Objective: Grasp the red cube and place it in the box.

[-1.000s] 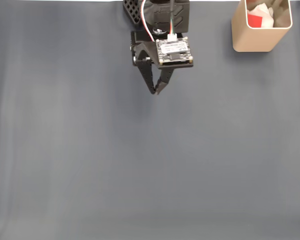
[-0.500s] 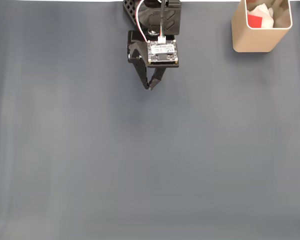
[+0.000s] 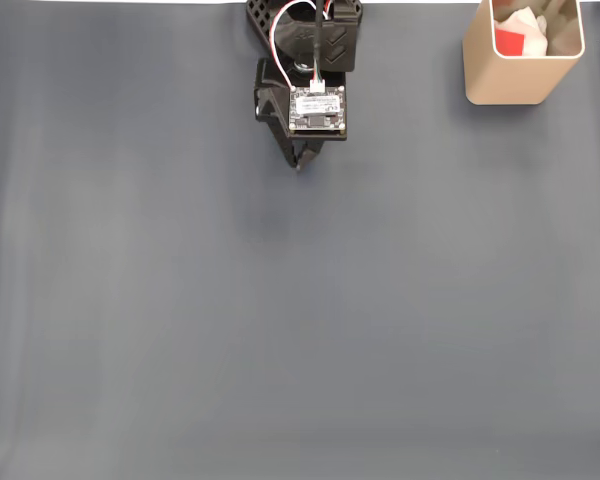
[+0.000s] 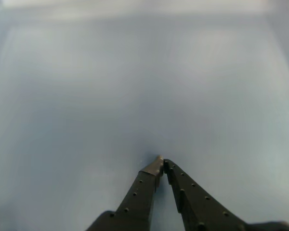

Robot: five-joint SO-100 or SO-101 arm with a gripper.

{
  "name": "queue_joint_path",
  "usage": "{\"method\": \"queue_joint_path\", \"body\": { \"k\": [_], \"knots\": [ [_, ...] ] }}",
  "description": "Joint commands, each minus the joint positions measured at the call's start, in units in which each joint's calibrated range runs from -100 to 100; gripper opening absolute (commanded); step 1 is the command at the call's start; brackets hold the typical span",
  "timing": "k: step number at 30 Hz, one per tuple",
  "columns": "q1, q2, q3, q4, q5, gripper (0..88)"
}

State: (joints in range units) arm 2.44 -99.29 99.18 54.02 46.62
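Claw stands near the far edge of the desk, slightly left of centre in the fixed view, tips pointing toward the near edge. Its jaws are drawn together, tips touching or nearly so in the wrist view, with nothing between them.

Red cube lies inside the box, against the left inner wall, beside white paper-like filling. The box stands at the far right corner of the desk, well apart from the claw. On this evidence the placement appears complete.

Risks noted:
- The box is tall with thin walls; any sweep of the arm toward the far right corner could strike its rim and tip it, spilling the cube.
- The cube sits high on the filling, close to the rim; a jolt to the desk might shift it.
- The claw tips look well above the desk surface in the wrist view; a long downward move could scrape the covering.
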Motion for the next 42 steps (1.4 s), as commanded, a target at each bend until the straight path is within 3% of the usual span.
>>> {"method": "queue_joint_path", "body": {
  "k": [1,18,42],
  "knots": [
    [-0.63,-0.63,0.64,3.71,-0.29,0.1],
    [-1.84,-0.63,0.64,21.28,2.2,0.1],
    [-1.98,-0.71,0.64,22.01,0.15,0.8]
  ]
}}
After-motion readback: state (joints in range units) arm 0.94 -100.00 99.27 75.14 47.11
